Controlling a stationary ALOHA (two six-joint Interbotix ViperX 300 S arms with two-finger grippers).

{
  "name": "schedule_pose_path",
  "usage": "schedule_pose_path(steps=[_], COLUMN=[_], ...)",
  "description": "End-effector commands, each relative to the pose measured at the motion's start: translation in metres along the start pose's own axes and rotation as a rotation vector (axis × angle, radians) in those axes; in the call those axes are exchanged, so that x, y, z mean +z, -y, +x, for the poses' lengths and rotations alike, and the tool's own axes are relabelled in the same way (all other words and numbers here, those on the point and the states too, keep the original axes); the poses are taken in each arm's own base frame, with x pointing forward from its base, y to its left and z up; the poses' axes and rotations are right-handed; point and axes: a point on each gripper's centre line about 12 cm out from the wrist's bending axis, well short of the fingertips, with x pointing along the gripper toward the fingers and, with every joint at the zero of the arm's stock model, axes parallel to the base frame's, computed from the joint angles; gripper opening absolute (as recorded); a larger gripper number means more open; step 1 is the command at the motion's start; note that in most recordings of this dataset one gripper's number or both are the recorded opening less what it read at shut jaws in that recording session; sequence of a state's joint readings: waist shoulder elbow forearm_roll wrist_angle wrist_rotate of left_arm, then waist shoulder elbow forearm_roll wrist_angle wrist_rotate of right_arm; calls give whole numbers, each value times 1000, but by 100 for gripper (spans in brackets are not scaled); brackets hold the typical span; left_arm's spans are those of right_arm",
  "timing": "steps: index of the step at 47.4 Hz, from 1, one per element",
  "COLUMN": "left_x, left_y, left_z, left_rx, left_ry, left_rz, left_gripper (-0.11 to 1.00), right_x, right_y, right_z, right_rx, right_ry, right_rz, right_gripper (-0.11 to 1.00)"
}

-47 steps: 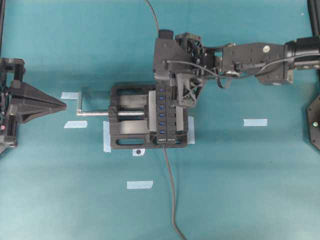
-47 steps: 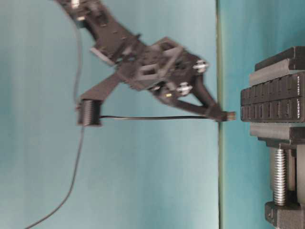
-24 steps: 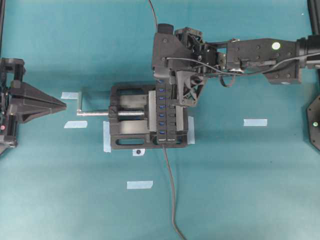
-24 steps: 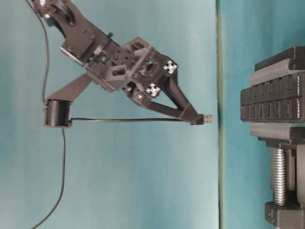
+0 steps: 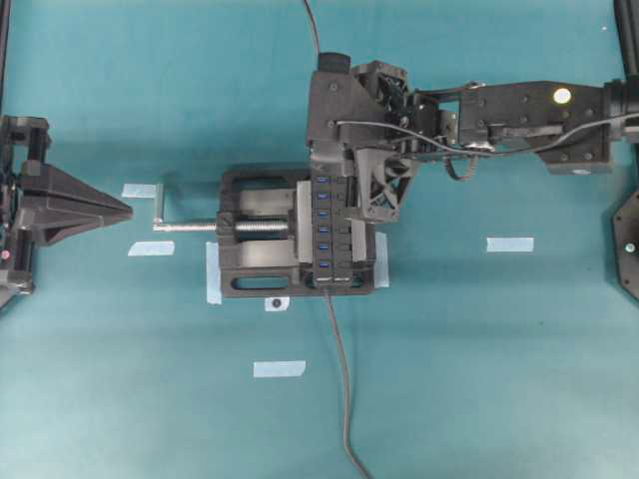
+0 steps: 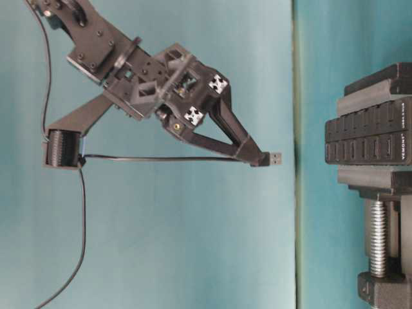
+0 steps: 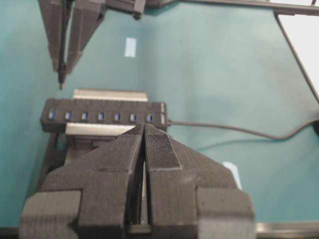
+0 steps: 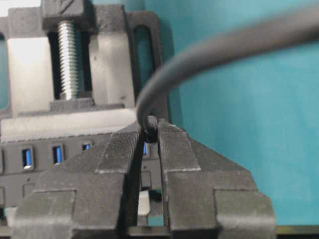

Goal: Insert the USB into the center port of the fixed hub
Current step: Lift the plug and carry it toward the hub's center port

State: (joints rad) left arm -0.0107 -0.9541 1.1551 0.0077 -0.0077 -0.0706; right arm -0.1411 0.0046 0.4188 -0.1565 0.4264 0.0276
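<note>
Right fingers (image 6: 254,153) clamping the USB (image 6: 275,158), left fingers (image 7: 144,149) clenched empty, fixed hub (image 5: 330,230) gripped in vise (image 5: 262,244)

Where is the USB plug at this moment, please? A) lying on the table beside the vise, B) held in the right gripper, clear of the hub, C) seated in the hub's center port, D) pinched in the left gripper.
B: in the table-level view the right gripper is shut on the USB plug, with bare backdrop showing between the plug's tip and the hub.
</note>
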Motion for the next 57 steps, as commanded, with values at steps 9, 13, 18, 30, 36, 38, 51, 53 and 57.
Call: schedule_pose_path(steps=[9,13,18,30,36,38,51,53,57], left_x=[10,9,10,10,10,10,9,10,9], left_y=[0,0,0,0,1,0,0,0,1], left_z=[1,1,1,1,1,1,1,1,1], left_rx=[0,0,0,0,-2,0,0,0,-1], left_ry=[25,23,25,26,26,26,23,25,21], left_rz=[1,0,1,1,0,0,0,-2,-2], left_gripper=[0,0,0,0,0,0,0,0,0], right_x=[20,22,21,17,15,14,-9,-9,-11], right_y=[-6,-10,-11,-16,-17,-18,-27,-28,-30], right_z=[-23,-24,-23,-22,-21,-20,-3,-2,0], right_rx=[10,17,22,35,39,41,60,62,67], right_ry=[71,75,72,62,56,54,36,45,56], right_rz=[-3,-4,-1,4,14,22,64,71,74], right_gripper=[9,9,9,9,9,9,9,9,9])
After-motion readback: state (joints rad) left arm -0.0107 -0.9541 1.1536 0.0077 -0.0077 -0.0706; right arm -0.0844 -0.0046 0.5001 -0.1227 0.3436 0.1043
